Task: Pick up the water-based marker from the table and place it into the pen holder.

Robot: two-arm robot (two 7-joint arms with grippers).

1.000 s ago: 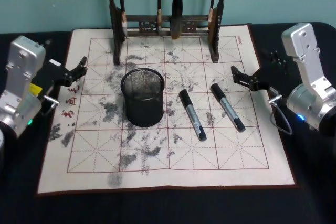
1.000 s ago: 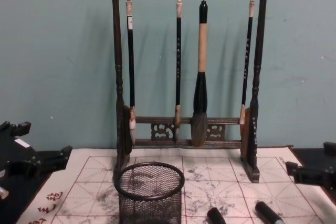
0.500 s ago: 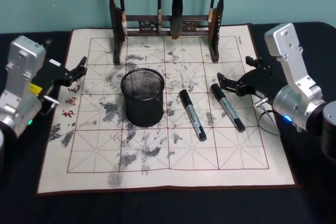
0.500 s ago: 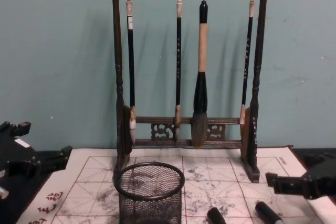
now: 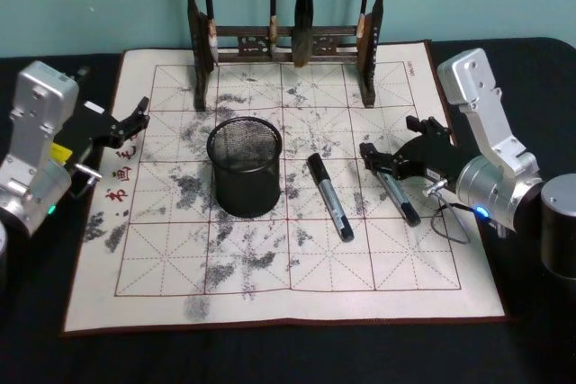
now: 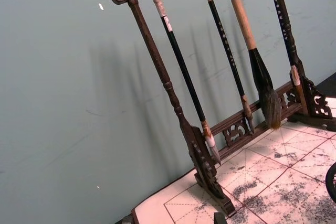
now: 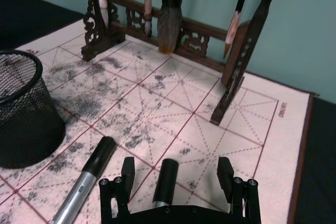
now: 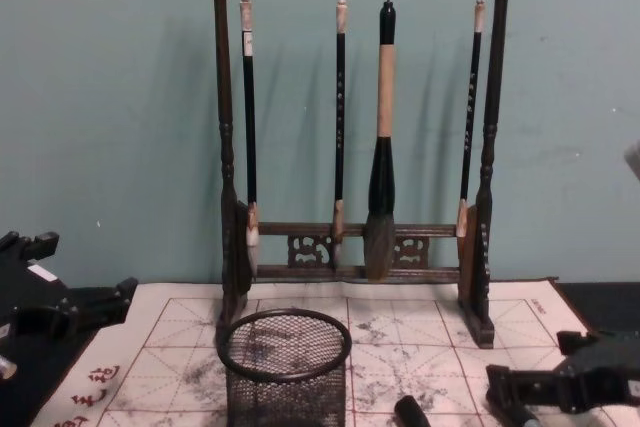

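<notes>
**Right claw straddled a marker, grasp not yet made**

Nearest the robot lay the black bench point(image 5: 270, 352) and on it the ink-stained practice mat point(image 5: 297, 267). Two markers lay on the mat, well apart from each other. The right marker point(image 5: 396, 193) was the one being reached for, while the second marker point(image 5: 330, 197) lay between it and the pen holder point(image 5: 244, 177). The right claw point(image 5: 389, 138) was over the capped far end of the right marker with its jaws spread wide. In the right wrist view one finger stood on each side of the cap and neither touched it.

This looked like the end of the approach, before any grasp. The next move would call for settling a little lower, closing squarely on the barrel, then lifting and carrying leftward over the second marker to the holder's open mouth. The holder stood upright and empty on the mat.

The left claw point(image 5: 135, 118) sat parked at the mat's left edge, jaws apart and holding nothing. Farthest back, the brush rack point(image 5: 288, 42) stood on the mat's rear edge against the teal wall.

The marker's barrel ran out of sight beneath the claw body in the wrist view. The chest view cut both markers off at its lower edge. The print on the markers was too small to read, and I could not tell how close the fingers hung to the mat.
</notes>
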